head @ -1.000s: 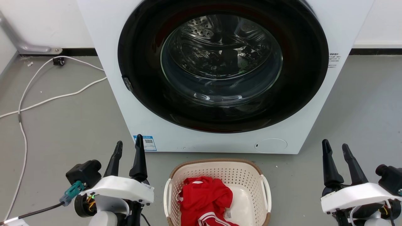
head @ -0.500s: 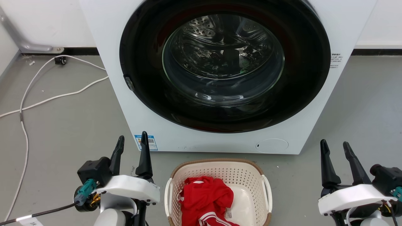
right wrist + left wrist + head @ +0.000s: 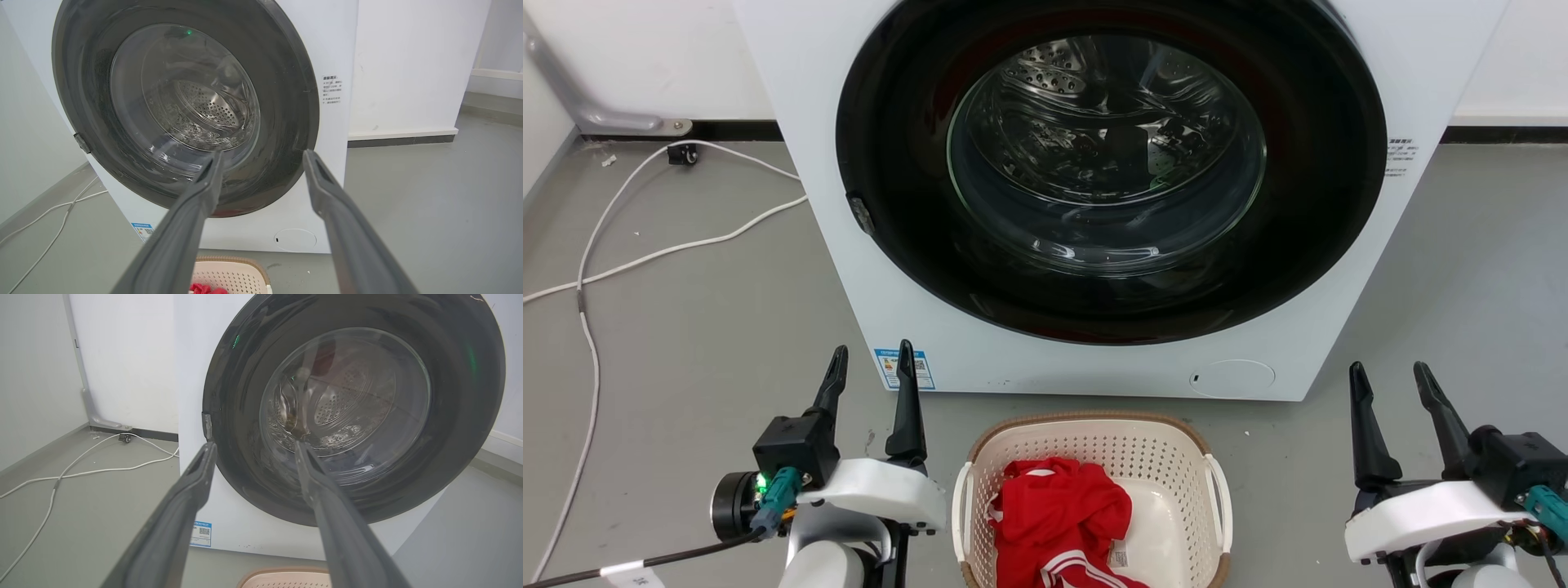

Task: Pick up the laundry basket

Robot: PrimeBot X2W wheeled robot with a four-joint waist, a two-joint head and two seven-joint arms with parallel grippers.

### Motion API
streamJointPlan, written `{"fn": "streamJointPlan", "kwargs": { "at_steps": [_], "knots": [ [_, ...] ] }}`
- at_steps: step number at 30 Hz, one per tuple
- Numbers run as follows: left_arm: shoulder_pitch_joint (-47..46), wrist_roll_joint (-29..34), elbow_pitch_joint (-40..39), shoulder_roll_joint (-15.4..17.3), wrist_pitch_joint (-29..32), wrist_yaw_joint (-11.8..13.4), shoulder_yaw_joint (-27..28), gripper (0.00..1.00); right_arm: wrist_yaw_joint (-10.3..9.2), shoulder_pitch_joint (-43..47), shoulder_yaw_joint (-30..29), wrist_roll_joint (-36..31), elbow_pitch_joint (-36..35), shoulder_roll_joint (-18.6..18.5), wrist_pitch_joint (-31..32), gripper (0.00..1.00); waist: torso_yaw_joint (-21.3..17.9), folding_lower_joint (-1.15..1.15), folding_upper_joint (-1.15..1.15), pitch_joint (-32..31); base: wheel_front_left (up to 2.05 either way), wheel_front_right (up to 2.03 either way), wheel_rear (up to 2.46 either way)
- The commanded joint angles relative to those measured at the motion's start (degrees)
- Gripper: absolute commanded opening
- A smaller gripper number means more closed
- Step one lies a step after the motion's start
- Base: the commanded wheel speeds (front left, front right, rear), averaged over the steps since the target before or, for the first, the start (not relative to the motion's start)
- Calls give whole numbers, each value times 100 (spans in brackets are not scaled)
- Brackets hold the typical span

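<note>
Both pairs of jaws stand apart and hold nothing: your left gripper (image 3: 872, 349) is just beside the laundry basket (image 3: 1086, 449), your right gripper (image 3: 1387, 367) well apart from it. The basket sits on the grey floor (image 3: 686, 359) between them (a red garment (image 3: 1058, 514) lies inside). Behind it stands the washer (image 3: 849, 269), and a white cable (image 3: 645, 260) lies at its left.
</note>
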Motion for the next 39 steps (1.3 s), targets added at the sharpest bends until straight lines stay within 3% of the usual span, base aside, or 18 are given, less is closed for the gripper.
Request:
{"fn": "streamJointPlan", "kwargs": {
  "at_steps": [1,25,39],
  "knots": [
    [-87,140,-6,17,-51,45,-8,100,0,35,16,-155,-57,-3,-49,100,3,0,0,-5,0,0,0],
    [-131,1174,96,10,-334,185,-187,100,-1,168,53,-1214,-247,1,-100,100,9,-1,0,17,0,0,0],
    [-105,995,196,4,-328,153,-196,100,-1,212,54,-1080,-264,1,-10,100,37,-1,0,1,0,0,0]
  ]
}}
